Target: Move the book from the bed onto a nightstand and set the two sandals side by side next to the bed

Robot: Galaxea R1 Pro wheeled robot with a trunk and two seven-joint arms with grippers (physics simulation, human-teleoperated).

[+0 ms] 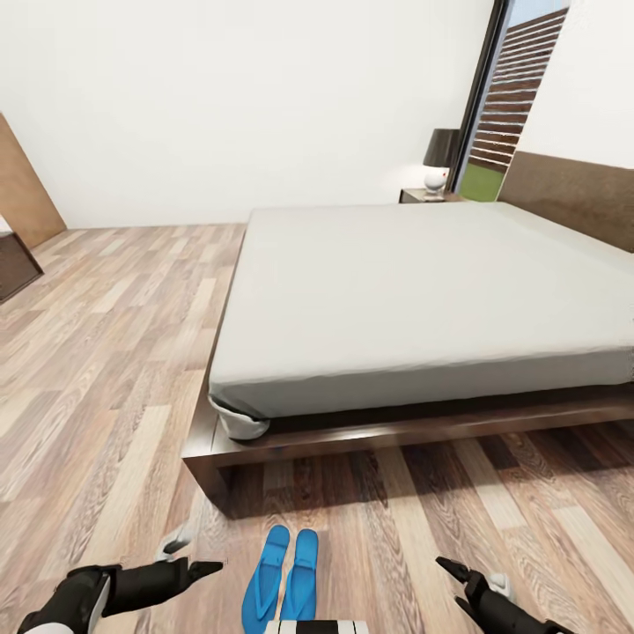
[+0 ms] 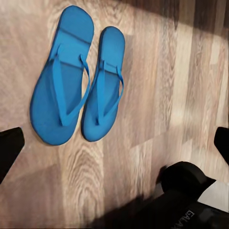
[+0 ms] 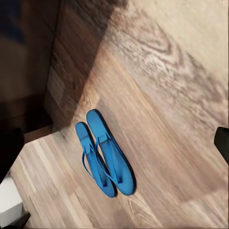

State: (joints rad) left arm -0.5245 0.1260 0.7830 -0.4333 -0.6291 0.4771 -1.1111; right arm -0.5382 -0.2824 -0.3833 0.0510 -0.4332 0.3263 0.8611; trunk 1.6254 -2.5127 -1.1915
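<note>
Two bright blue sandals [image 1: 282, 581] lie side by side on the wood floor, just in front of the bed [image 1: 423, 299] near its foot corner. In the left wrist view one sandal [image 2: 59, 81] lies touching or nearly touching the other sandal [image 2: 104, 86]. In the right wrist view the sandals [image 3: 105, 155] lie beside the dark bed frame [image 3: 62, 71]. My left gripper [image 1: 192, 556] hangs open to the left of them, holding nothing. My right gripper [image 1: 453, 583] is open and empty to their right. A nightstand [image 1: 423, 195] stands at the bed's far side. The book is out of view; the mattress top looks bare.
A black-shaded lamp [image 1: 438, 158] sits on the nightstand, next to a tall black-framed window [image 1: 515, 97]. The brown headboard [image 1: 572, 189] runs along the right. A low dark dresser [image 1: 13, 264] is at the far left. Open floor [image 1: 106, 352] spreads left of the bed.
</note>
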